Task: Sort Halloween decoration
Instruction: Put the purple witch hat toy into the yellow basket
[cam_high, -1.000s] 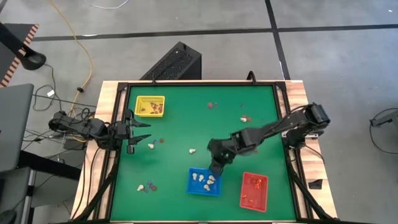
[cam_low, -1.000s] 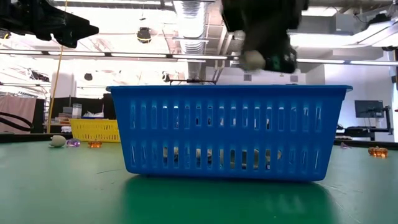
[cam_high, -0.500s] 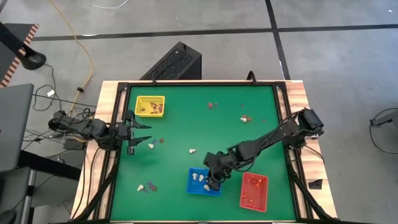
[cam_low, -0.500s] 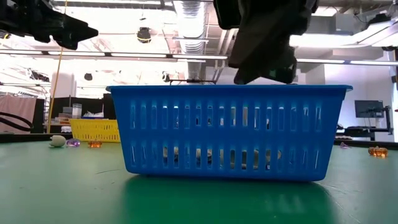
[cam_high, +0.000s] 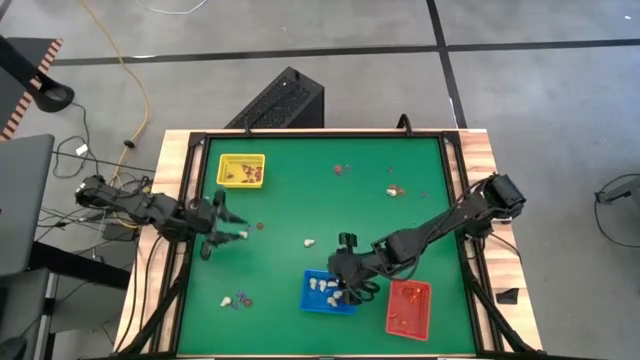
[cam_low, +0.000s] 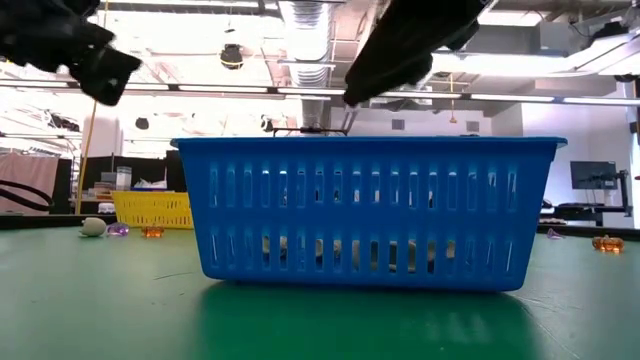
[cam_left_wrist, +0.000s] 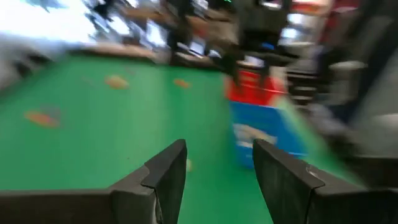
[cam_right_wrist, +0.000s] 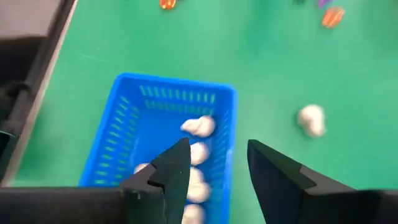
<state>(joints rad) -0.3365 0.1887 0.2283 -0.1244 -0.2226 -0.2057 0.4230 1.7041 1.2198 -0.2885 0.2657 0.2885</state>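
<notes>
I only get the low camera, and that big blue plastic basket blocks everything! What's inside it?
Observer: Several whitish-cream trinkets lie inside the blue slatted plastic tray.
Operator: Is the claw above it holding one?
Observer: No. The right gripper hangs over the tray, open, with nothing between its fingers.
Operator: Is there another basket near it?
Observer: Yes, a red rectangular plastic tray sits just beside the blue one, on the right arm's side.
</notes>
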